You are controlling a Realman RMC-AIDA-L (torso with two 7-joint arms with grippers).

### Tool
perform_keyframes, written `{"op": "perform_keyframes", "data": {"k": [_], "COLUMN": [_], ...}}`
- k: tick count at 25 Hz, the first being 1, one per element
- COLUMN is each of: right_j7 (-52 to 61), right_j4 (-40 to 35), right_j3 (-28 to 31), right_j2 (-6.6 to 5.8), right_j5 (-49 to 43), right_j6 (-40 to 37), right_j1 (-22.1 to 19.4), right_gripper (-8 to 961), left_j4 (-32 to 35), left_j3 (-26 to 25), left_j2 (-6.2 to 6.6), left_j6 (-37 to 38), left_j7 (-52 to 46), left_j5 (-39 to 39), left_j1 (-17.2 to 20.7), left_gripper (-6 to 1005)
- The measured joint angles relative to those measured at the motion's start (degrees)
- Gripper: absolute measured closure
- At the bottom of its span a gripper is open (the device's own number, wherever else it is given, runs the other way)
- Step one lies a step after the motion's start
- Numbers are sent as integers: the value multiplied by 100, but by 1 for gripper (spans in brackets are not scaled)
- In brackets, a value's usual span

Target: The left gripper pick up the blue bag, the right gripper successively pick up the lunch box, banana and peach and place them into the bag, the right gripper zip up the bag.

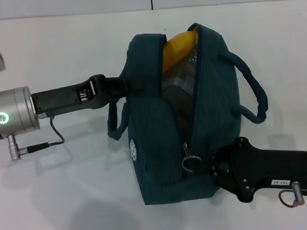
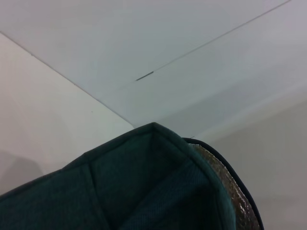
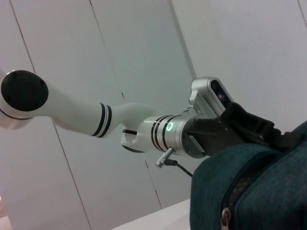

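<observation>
Head view shows the white table carrying the blue bag, which stands upright at its middle with the zipper seam running from the near end up over the top. The far part of the opening gapes, and the banana shows there in yellow above something clear that may be the lunch box, though I cannot be sure; the peach is not visible from any camera.

The left gripper reaches in from the left and is clamped on the bag's fabric at its upper left side, holding it steady; in the right wrist view the same claw bites the bag's top edge. The right gripper comes in low from the right, its tip against the near end of the bag just beside the metal zipper pull. Whether its jaws are closed on the pull or only near it, I cannot tell.

Judging by this, packing looks finished and the zipping step is in hand, with the slider at the starting end. The next move calls for a firm pinch on the pull, then a draw along the seam, up and over, while the left claw resists the tug
</observation>
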Motion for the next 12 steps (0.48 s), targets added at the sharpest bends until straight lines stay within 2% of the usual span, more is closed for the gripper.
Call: {"op": "perform_keyframes", "data": {"k": [1,12], "right_j7": [0,-38], "right_j4": [-7,-29], "right_j3": [-2,10], "right_j2": [0,-14], "right_j5": [0,58], "right_j6": [3,-99], "right_j1": [0,-46], "right_gripper": [829,947], "left_j4": [0,0], "left_j3": [0,-4], "left_j2": [-2,0], "left_j6": [0,0], "left_j7": [7,86], "left_j5": [5,-2], "left_j1": [-3,1], "left_gripper": [950,950]}}
